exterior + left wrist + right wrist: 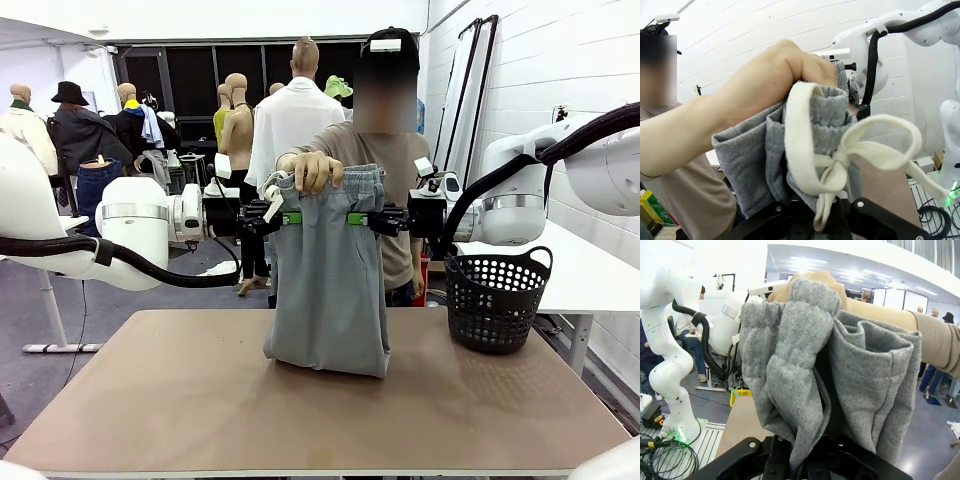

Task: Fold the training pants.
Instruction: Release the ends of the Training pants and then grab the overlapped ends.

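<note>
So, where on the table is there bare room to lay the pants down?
The table is bare left of the training pants and along the near edge. Right of them, a narrower patch lies before the basket. Crowded: the far right corner.

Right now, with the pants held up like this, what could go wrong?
1. The person's hand grips the waistband just above the left gripper and right gripper, both shut on the training pants; a sudden arm move might tug it.
2. The drawstring hangs loose by the left gripper and could snag.
3. The bottom fold rests on the table; lowering may crumple it.
</note>
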Controlling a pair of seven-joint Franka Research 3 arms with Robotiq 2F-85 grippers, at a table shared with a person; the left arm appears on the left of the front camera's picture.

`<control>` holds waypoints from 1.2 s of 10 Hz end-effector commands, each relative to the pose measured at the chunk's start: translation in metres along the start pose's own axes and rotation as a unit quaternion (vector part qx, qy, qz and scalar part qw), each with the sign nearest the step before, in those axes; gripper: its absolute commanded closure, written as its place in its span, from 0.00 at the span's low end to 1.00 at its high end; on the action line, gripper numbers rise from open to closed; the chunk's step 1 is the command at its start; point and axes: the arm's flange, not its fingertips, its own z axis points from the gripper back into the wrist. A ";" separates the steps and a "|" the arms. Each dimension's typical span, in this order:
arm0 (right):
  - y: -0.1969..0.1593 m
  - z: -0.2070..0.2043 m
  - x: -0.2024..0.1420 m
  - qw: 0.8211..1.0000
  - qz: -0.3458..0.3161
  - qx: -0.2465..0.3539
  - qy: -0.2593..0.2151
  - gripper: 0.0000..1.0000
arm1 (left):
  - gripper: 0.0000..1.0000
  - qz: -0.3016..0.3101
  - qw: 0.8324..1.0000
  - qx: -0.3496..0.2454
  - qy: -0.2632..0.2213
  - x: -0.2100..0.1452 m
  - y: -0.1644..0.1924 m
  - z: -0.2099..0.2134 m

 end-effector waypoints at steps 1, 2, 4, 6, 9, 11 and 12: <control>0.001 -0.001 0.002 1.000 0.002 0.000 0.000 1.00 | 1.00 -0.007 1.000 0.003 -0.005 0.001 -0.001 -0.001; 0.001 -0.001 0.002 1.000 0.002 0.000 0.000 1.00 | 1.00 -0.007 1.000 0.003 -0.005 0.001 -0.001 -0.001; 0.001 -0.001 0.002 1.000 0.002 0.000 0.000 1.00 | 1.00 -0.007 1.000 0.003 -0.005 0.001 -0.001 -0.001; 0.000 0.000 0.000 1.000 -0.003 0.001 0.001 0.84 | 0.95 0.000 1.000 -0.001 0.000 0.000 0.000 0.000; 0.001 0.001 0.001 1.000 -0.016 0.005 0.008 0.25 | 0.36 -0.005 1.000 0.001 0.012 0.000 0.000 0.002; 0.001 0.003 0.002 1.000 -0.021 0.000 0.013 0.00 | 0.00 -0.005 1.000 0.005 0.013 0.001 0.000 0.004; 0.001 0.004 0.003 1.000 -0.022 -0.001 0.014 0.00 | 0.00 -0.005 1.000 0.007 0.015 0.002 -0.001 0.006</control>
